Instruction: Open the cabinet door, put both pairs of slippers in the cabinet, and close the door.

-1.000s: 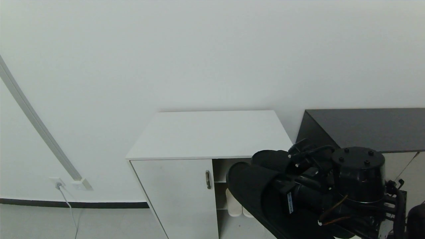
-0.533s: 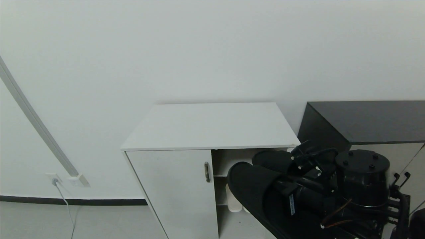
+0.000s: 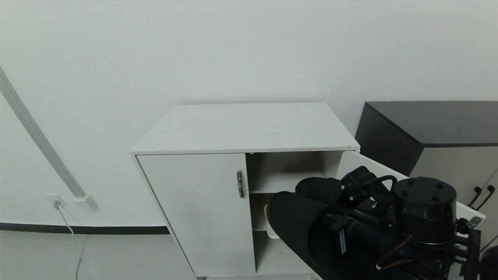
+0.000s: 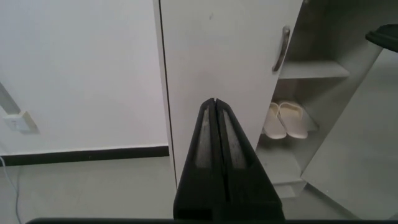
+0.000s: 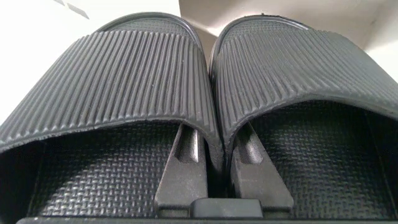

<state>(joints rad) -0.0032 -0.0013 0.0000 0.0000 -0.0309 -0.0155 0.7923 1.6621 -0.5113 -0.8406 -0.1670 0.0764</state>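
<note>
R gripper (image 5: 216,152) is clamped on the blk slippers (image 3: 297,216) as a pair: one finger inside each, the two inner side walls pinched between. Pair sits at 4 o'clock in head view, toes toward the cabinet (image 3: 241,128), just in front of its open R half. L gripper (image 4: 215,111) has its fingers pressed together w/ nothing held, pointing at the L door (image 3: 198,210). Cabinet is white, at 6 o'clock. L door is shut, w/ metal handle (image 3: 240,184) on its R edge. R door (image 3: 389,171) is swung out toward 3 o'clock. White slippers (image 4: 287,119) lie side by side inside on the lower shelf (image 4: 280,155). Dark cabinet (image 3: 428,120) at 2 o'clock, near the white one. Wall socket (image 3: 83,203) at 8 o'clock, w/ cable (image 3: 72,237) hanging down
</note>
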